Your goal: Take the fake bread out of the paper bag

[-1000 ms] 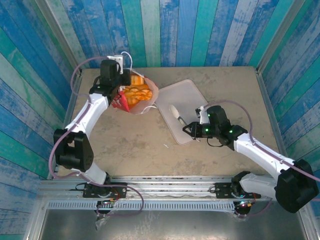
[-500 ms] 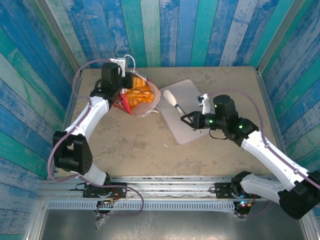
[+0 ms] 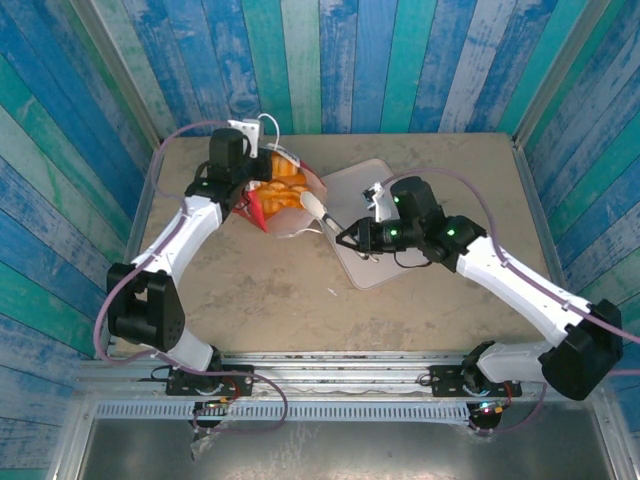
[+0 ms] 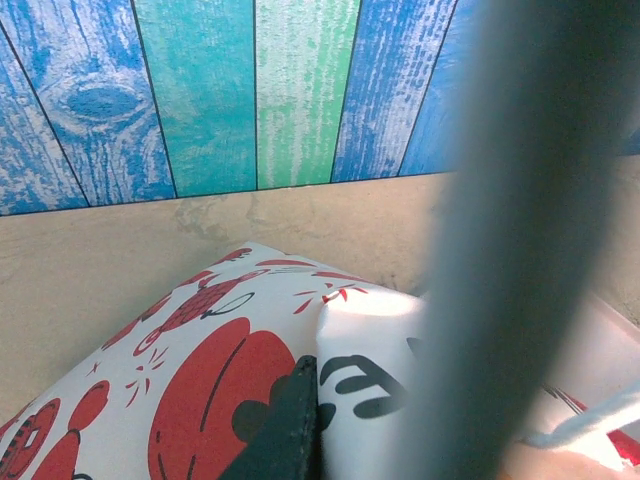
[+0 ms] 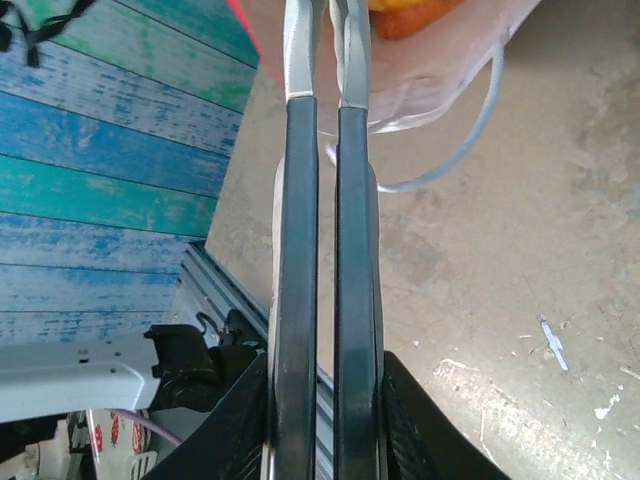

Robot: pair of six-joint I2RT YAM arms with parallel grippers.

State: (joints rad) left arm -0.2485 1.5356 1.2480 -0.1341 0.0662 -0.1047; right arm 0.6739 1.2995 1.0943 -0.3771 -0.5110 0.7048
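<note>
Just beyond right gripper (image 3: 348, 237), fake bread (image 3: 280, 192) sits in paper bag (image 3: 297, 222)

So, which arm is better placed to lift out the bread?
Right: the right gripper holds tongs, tips at the paper bag by the fake bread; the left gripper pinches the bag.

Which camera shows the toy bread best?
Top external: the fake bread lies orange in the open paper bag. Right wrist catches an orange sliver past the tongs; left wrist sees the bag's printed outside.
</note>
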